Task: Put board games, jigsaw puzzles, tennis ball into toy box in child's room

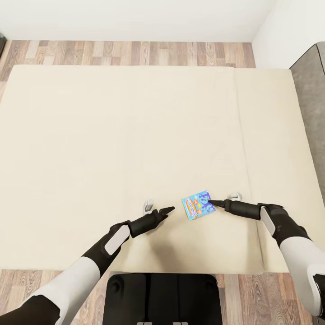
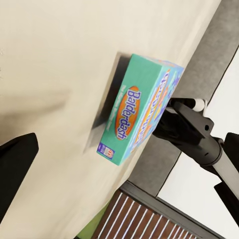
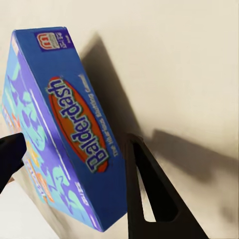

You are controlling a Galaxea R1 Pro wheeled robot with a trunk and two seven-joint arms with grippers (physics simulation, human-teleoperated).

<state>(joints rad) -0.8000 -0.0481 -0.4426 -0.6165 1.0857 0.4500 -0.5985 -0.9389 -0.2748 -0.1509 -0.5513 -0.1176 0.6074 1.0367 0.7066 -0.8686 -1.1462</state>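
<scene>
A blue board game point(image 1: 197, 205) on the bed point(image 1: 90, 135) is straddled by the spread right gripper point(image 3: 74, 174), apparently for pickup; the left gripper point(image 1: 168, 210) is parted, empty.

Everything's bright and evenly lit, typical flat sim render, no glare anywhere. On the mattress point(image 1: 113, 144) shadows are easy to see, with soft grey smudges under the arms. The Balderdash box point(image 3: 64, 129) throws a soft-edged dark shadow onto the mattress on its far side, and the right gripper finger point(image 3: 149, 194) drops a blurry one too. The Balderdash lettering stays readable, slightly soft.
</scene>
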